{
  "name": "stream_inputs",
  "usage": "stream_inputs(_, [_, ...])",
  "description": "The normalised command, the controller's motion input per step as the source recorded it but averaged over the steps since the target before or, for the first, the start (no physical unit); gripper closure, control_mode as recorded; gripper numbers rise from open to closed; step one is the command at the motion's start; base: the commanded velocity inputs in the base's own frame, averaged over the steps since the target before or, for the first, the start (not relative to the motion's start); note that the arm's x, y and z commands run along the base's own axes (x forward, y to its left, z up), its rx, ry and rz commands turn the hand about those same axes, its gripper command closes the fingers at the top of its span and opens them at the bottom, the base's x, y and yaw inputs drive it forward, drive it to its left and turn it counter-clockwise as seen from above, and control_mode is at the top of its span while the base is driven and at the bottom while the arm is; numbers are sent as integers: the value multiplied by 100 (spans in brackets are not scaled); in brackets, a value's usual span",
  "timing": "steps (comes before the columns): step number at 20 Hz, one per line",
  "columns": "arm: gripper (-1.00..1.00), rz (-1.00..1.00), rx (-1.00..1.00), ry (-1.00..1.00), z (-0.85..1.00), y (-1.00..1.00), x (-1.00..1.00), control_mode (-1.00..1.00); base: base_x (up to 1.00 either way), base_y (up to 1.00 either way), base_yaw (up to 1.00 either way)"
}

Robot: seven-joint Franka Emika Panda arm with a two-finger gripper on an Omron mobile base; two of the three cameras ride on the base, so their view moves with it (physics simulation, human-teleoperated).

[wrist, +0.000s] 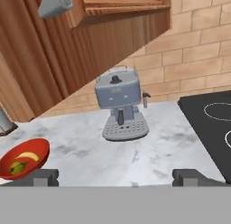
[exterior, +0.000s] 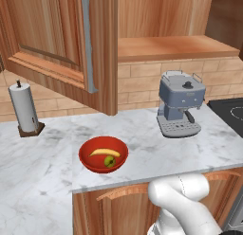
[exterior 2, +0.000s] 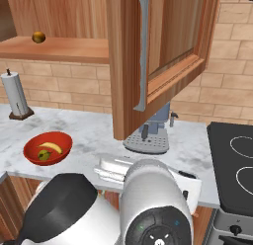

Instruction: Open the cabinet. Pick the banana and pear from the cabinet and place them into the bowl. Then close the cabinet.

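Note:
The cabinet (exterior: 47,30) stands open, its door (exterior 2: 173,36) swung out over the counter with the grey handle (exterior 2: 142,51) facing me. On the marble counter, left of the coffee machine, sits the red bowl (exterior: 90,160). The banana (exterior: 105,152) and the pear (exterior: 109,161) lie inside it. From the right base view the bowl (exterior 2: 62,140) holds the banana (exterior 2: 51,146) and pear (exterior 2: 43,155) too. My gripper (wrist: 116,178) is open and empty, low over the counter's front, facing the coffee machine, with the bowl (wrist: 38,148) to its lower left.
A grey coffee machine (exterior: 180,103) stands at the back of the counter under the cabinet shelf (exterior: 175,47). A black stovetop (exterior 2: 232,165) lies to the right. A paper-towel roll (exterior: 24,108) stands far left. A small brown round object (exterior 2: 38,37) rests on the shelf.

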Motion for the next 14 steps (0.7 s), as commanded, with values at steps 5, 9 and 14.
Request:
stream_inputs(5, [-100,0,6,-8,7,-44,0,-100,0,0,0])
stream_inputs(9, [-100,0,4,-15,4,-42,6,-100,0,0,0])
stream_inputs(14, [-100,0,3,-17,0,-22,32,-100,0,0,0])
